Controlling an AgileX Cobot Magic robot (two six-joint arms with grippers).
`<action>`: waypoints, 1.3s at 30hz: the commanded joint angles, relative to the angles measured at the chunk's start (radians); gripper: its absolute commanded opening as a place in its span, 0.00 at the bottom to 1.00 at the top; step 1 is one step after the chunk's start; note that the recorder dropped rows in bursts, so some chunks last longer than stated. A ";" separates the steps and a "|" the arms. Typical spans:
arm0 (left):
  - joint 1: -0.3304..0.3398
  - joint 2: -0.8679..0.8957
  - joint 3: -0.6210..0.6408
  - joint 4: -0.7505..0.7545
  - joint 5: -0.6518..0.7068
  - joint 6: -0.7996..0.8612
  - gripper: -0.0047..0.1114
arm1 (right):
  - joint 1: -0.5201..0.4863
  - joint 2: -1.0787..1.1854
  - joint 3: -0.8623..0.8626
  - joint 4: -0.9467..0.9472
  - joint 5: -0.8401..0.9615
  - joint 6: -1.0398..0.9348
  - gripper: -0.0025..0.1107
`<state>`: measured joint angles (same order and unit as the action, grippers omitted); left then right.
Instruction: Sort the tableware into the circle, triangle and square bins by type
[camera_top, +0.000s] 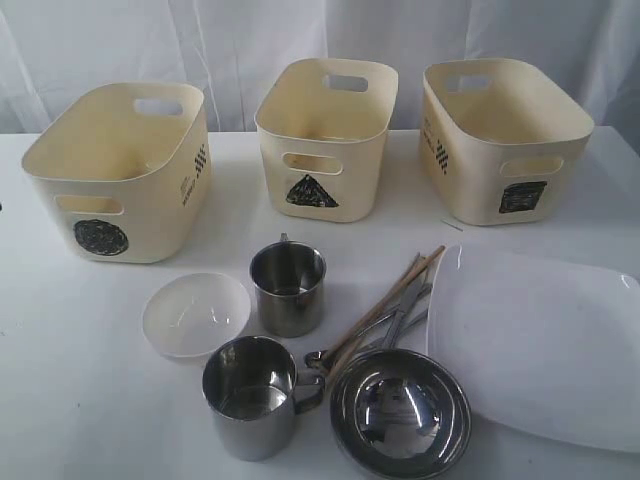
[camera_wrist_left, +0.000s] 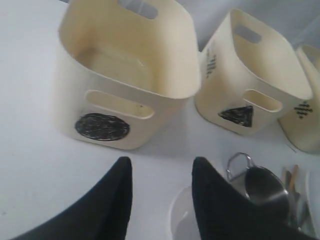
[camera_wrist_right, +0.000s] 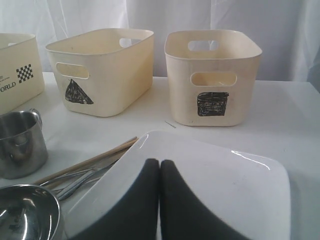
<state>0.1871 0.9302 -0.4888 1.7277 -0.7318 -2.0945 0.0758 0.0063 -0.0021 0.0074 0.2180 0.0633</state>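
Three cream bins stand at the back of the table: the circle bin (camera_top: 118, 175) on the left, the triangle bin (camera_top: 325, 135) in the middle, the square bin (camera_top: 500, 140) on the right. In front lie a small white bowl (camera_top: 195, 313), two steel mugs (camera_top: 288, 288) (camera_top: 252, 395), a steel bowl (camera_top: 400, 412), wooden chopsticks (camera_top: 385, 300) over metal utensils (camera_top: 400, 318), and a large white plate (camera_top: 540, 345). No arm shows in the exterior view. My left gripper (camera_wrist_left: 160, 172) is part open, short of the white bowl (camera_wrist_left: 182, 220), facing the circle bin (camera_wrist_left: 125, 70). My right gripper (camera_wrist_right: 159, 164) is shut, empty, in front of the plate (camera_wrist_right: 210, 180).
The white tabletop (camera_top: 60, 370) runs to a white curtain (camera_top: 240, 40) behind the bins. Bare table lies between the bins and the tableware and at the front left. The plate's right edge reaches the frame's right side.
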 joint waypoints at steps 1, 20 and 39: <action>-0.002 -0.003 -0.012 0.017 -0.125 0.035 0.42 | -0.006 -0.006 0.002 0.001 0.003 0.001 0.02; -0.002 -0.003 -0.012 0.017 -0.370 0.095 0.42 | -0.006 -0.006 0.002 0.001 0.003 0.001 0.02; -0.002 -0.136 -0.012 0.017 -0.250 -0.004 0.42 | -0.006 -0.006 0.002 0.001 0.003 0.001 0.02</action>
<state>0.1871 0.8263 -0.4933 1.7407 -0.9786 -2.0830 0.0758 0.0063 -0.0021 0.0074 0.2198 0.0633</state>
